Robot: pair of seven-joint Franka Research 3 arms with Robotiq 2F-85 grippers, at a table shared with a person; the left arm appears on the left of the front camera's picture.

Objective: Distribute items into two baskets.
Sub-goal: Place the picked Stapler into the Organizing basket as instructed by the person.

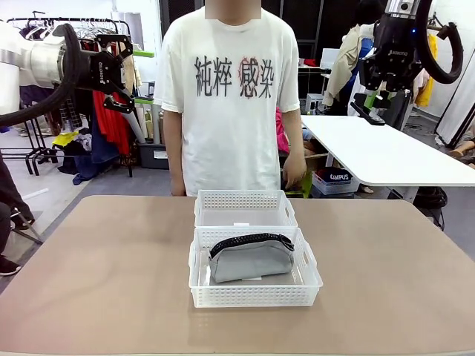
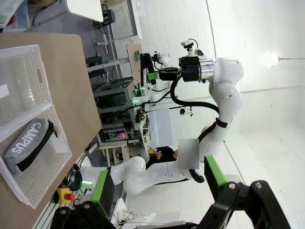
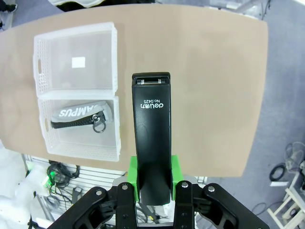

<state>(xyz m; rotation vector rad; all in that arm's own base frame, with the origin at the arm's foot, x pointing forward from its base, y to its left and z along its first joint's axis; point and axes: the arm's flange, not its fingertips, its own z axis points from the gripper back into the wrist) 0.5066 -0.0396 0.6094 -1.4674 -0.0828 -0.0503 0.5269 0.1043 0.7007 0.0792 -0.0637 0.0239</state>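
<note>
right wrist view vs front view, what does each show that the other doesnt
Right wrist view alone: the print on the black stapler clamped between the right gripper's green fingers, and the pouch's white lettering. Front view alone: the person standing behind the table, and the open left gripper raised high. Both: the grey pouch lying in the near basket, the far basket empty.

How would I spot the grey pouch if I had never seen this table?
Start at the brown table, where two white lattice baskets sit end to end in the middle. In the basket farther from the person lies the grey pouch: soft fabric with a black zipper on top, while the neighbouring basket holds nothing.
</note>
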